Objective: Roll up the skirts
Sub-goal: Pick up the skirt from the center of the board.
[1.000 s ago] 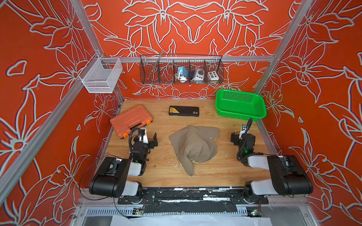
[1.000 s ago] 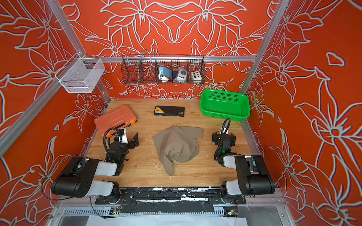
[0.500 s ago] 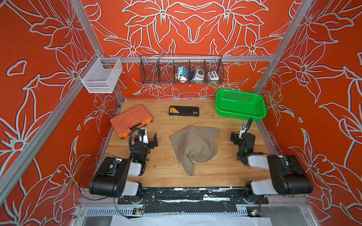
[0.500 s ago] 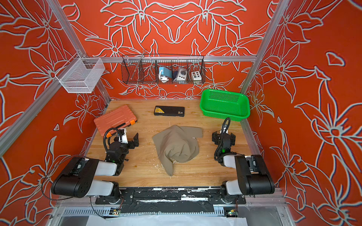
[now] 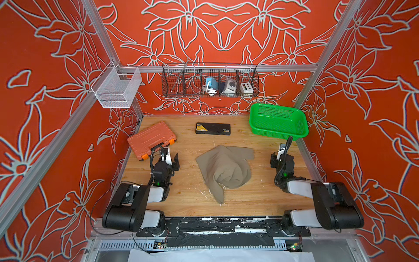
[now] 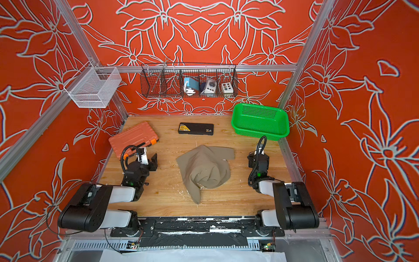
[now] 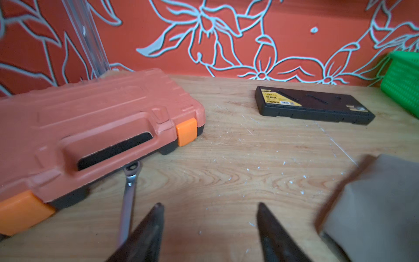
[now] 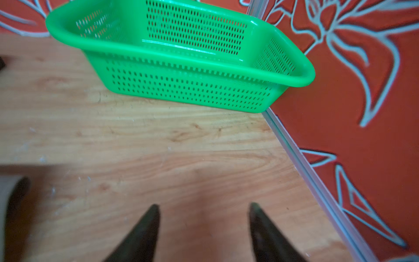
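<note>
Currently, skirt (image 5: 223, 169): a taupe cloth is seen crumpled in a loose heap at the middle of the wooden table (image 5: 188, 195), with one narrow tail pointed toward the robot's base. It is touched by neither gripper.
left gripper (image 7: 210, 204): its fingers are held apart with nothing grasped. It is set low over the wood between the orange tool case (image 7: 90, 118) and the skirt, apart from both.
right gripper (image 8: 204, 205): its fingers are likewise spread and nothing is grasped. It is set low over the wood on the skirt's other side and pointed toward the green basket (image 8: 181, 90).
green basket: placed in the far right corner, against the wall.
orange tool case: laid closed at the far left of the table.
wrench (image 7: 129, 192): laid on the wood, its ring end at the case's near edge; whether they touch cannot be told.
black case (image 5: 212, 128): laid flat near the back wall, well apart from the skirt.
wire rack (image 5: 209, 82): hung on the back wall, with small devices kept in it.
</note>
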`<state>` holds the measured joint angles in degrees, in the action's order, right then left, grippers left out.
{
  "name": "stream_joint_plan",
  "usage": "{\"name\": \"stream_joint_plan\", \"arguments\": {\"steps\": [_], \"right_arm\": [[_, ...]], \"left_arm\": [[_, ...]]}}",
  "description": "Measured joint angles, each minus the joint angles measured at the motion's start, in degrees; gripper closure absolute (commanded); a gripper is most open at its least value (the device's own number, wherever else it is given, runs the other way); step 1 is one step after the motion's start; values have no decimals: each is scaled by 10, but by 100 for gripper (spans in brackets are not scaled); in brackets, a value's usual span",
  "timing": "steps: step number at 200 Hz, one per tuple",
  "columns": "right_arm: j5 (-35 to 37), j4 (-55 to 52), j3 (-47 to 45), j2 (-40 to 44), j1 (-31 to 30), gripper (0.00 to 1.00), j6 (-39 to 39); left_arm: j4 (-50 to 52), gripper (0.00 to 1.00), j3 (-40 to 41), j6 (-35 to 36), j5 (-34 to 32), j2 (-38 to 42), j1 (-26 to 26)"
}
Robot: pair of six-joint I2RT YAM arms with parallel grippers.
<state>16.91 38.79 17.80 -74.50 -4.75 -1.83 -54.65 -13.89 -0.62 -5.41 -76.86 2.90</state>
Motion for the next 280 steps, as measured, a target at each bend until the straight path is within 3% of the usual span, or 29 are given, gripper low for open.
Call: {"name": "stream_joint_plan", "arguments": {"steps": [10,19,34,64,94,119,143,188,280], "right_arm": [[-1,-56,18,49,0,75,-14],[-6,-92,41,86,0,58,-23],[-28,-138,82,138,-1,50,-45],[-102,-216,131,177,-19,49,-98],[-188,-312,144,174,-66,47,-130],[-247,-387,153,177,-116,43,-136],[-297,-439,155,207,-122,39,-145],[-352,-503,173,259,-127,37,-153],[-386,-526,177,216,-140,37,-156]], "left_arm": [[48,58,-45,-12,0,18,2],[85,45,-85,-21,10,35,6],[130,36,-140,-36,54,62,24],[191,31,-177,-55,161,121,73],[276,31,-221,-74,209,121,90],[329,31,-269,-92,204,60,134],[384,30,-326,-108,180,-38,179],[459,31,-378,-152,138,-181,188],[528,32,-403,-173,93,-247,181]]}}
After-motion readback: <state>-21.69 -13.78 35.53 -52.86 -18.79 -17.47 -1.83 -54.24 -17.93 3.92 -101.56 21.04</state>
